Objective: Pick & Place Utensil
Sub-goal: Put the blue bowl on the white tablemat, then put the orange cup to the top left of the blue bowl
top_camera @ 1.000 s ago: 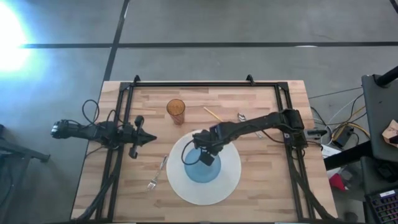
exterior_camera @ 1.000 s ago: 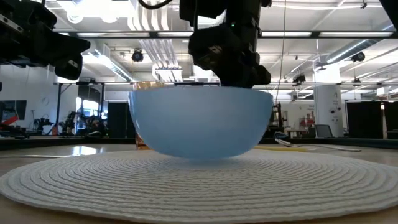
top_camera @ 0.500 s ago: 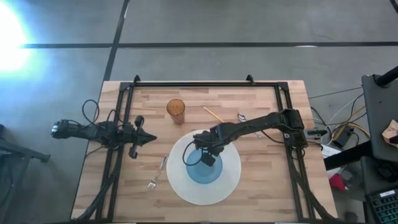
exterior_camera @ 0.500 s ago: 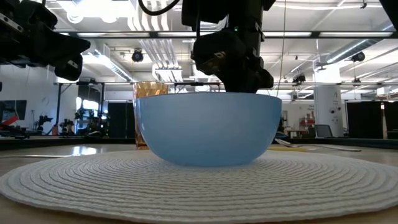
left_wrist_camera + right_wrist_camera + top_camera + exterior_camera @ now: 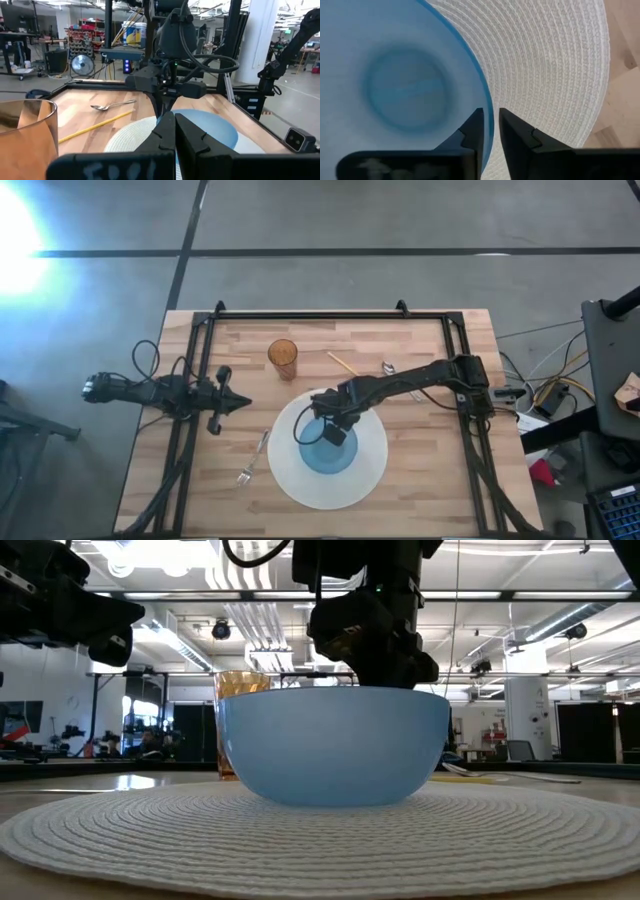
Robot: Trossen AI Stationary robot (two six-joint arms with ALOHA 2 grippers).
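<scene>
With the right gripper (image 5: 489,127) narrowly parted astride the bowl (image 5: 334,745) rim on the mat (image 5: 320,840), lifting off-line risks dragging the bowl.

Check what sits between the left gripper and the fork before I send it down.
Nothing: in the high view only bare wood lies between the left gripper, shut at the table's left, and the fork beside the white placemat.

Right hand (image 5: 491,129) slightly parted, left hand (image 5: 174,131) closed
</scene>
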